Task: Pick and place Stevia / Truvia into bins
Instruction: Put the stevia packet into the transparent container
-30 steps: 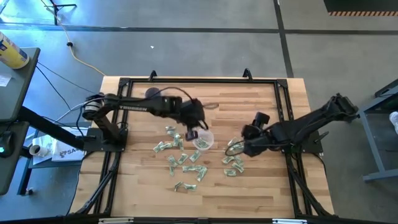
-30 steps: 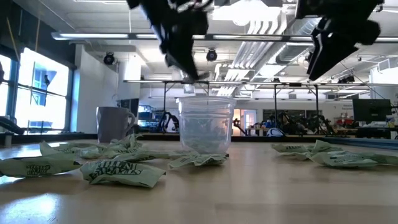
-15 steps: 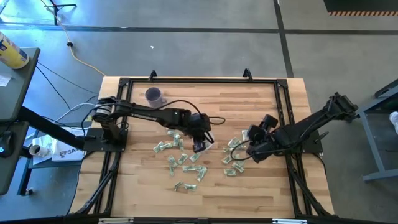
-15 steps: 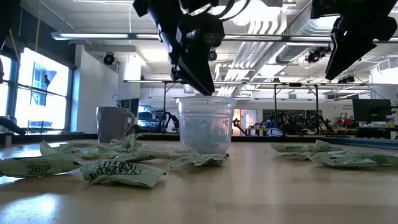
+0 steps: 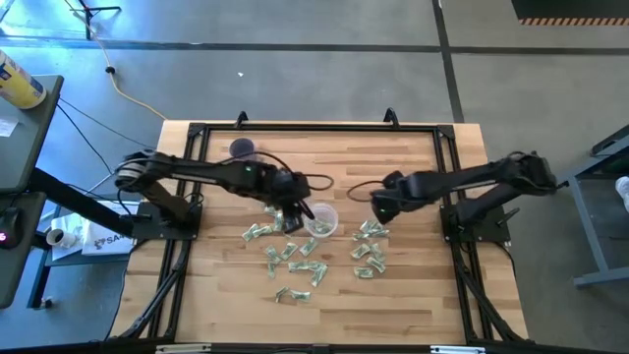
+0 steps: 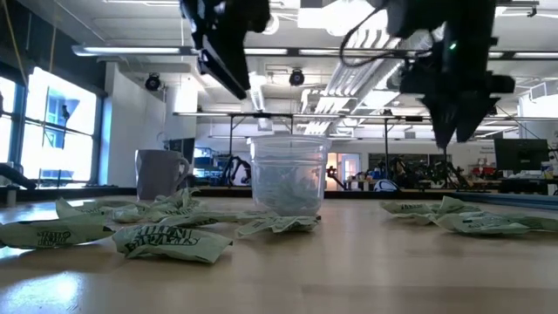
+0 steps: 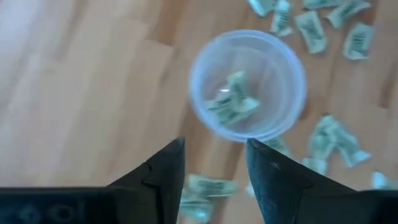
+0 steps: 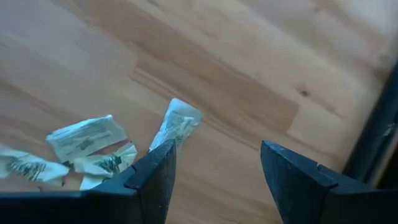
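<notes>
A robotics lab or workshop in an open industrial hall: bare ceiling ducts (image 6: 384, 39) and strip lights overhead, a grey concrete floor (image 5: 295, 79), tall windows (image 6: 52, 131), benches with monitors (image 6: 520, 157) behind, and a wooden table (image 5: 413, 295) in a black metal frame (image 5: 447, 167).

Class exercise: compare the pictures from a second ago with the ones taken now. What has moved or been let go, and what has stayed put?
The left gripper has opened and drawn back from over the cup, where sachets lie inside. The right gripper, open and empty throughout, has come down lower and swung toward the table's far side. The cup, the purple mug and the scattered sachets have not moved.
</notes>
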Motion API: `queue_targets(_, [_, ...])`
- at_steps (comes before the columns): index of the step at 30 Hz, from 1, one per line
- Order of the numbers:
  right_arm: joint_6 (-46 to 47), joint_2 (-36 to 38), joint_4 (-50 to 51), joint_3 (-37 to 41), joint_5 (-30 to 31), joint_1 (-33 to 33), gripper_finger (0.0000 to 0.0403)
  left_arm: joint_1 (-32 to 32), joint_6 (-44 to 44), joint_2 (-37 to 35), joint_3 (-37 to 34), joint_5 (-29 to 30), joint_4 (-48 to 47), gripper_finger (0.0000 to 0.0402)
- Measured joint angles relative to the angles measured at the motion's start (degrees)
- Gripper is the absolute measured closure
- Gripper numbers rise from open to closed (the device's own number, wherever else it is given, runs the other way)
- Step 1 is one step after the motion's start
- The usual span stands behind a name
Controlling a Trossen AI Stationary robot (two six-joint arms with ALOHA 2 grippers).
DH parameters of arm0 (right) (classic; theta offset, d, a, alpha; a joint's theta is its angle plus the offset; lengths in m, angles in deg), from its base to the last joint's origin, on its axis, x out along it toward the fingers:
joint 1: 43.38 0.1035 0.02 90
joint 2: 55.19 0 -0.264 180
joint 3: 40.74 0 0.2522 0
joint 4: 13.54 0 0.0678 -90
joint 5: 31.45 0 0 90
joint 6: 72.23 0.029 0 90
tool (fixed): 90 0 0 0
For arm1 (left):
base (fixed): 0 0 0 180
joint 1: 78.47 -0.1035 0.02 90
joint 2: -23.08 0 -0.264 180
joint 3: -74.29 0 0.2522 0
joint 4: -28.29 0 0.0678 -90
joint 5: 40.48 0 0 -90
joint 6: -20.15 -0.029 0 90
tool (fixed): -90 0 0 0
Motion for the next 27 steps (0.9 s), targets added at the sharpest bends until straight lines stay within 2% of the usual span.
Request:
queue_targets(5, [-4.4,-7.0,-5.7,0.1,-5.2,-3.9,0.0178,-3.1,-0.2,-6.6,-5.3,1.4,-0.9,0.0214])
queue_targets(12, [-5.6,-13.9,-6.3,0.1,-10.0,-6.3,0.0178,-9.3,-2.1,-15.2,-15.1,0.8,1.5,0.0213])
queue_targets(17, [-4.9,-14.8,-10.7,0.3,-12.3,-6.3,0.0178,-14.4,-4.3,-18.6,-20.0,-4.3,4.5,0.0217])
queue_targets(19, [-3.8,-14.9,-12.7,2.6,-14.5,-6.5,0.0178,-16.1,-5.3,-19.1,-21.1,-5.3,4.7,0.0218])
queue_targets(23, [0.4,-13.1,-16.6,7.6,-16.5,-6.6,0.0178,-18.7,-7.7,-19.4,-21.4,-6.2,5.1,0.0218])
queue_targets(27, [-0.4,-10.9,-21.2,10.2,-16.1,-6.6,0.0178,-20.5,-9.1,-19.4,-21.4,-8.2,5.8,0.022])
